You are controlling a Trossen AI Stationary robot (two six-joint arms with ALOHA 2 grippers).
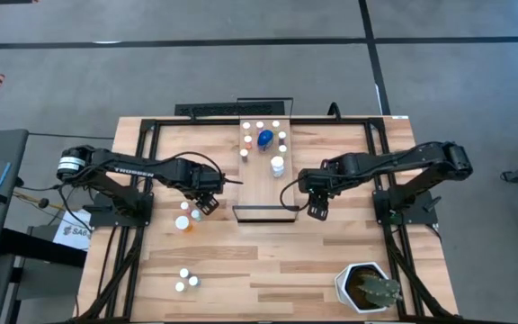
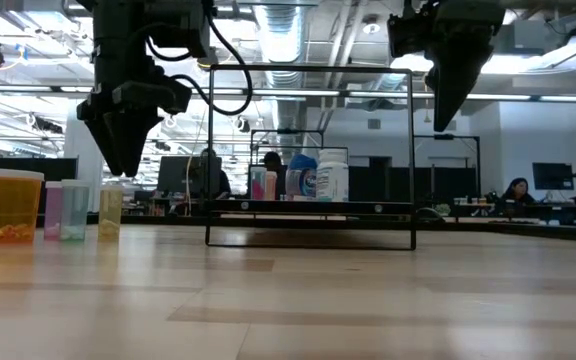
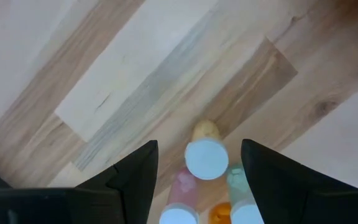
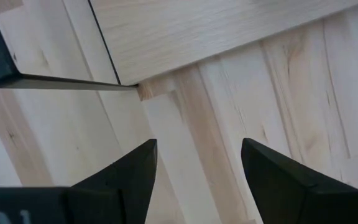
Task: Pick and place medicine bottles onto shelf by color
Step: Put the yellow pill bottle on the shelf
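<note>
**Left claw lined up over the bottle cluster, fingers spread and empty**

Here's the left claw [image 1: 202,200] hanging above a tight huddle of small medicine bottles [image 1: 190,216] on the left side of the bench [image 1: 268,261], just off the shelf's near-left corner. From the left wrist view, the yellowish bottle [image 3: 206,154] stands upright with its white cap facing up, almost squarely between the two dark fingers [image 3: 132,177], which are parted with nothing in them. A pink bottle [image 3: 180,200] and a pale greenish one [image 3: 240,194] crowd right beside it, with something orange showing between them.

That's the relation that matters: the bottle lies straight below the claw, its long axis vertical, so my read is a plain descent puts a finger on either side. The neighbours are touching-close, so there's a fair chance of nudging one on the way down.

The low view confirms it: the claw is only just above the yellowish bottle's cap, with the larger orange bottle [image 2: 10,205] standing at the outside of the row.

Over on the other side, the right claw [image 1: 317,205] waits part open and empty by the near-right corner of the shelf [image 1: 257,184], where bottles already stand at the far end. The left arm is plainly the nearer one. Three more bottles [image 1: 186,280] sit apart near the bench's front.
</note>
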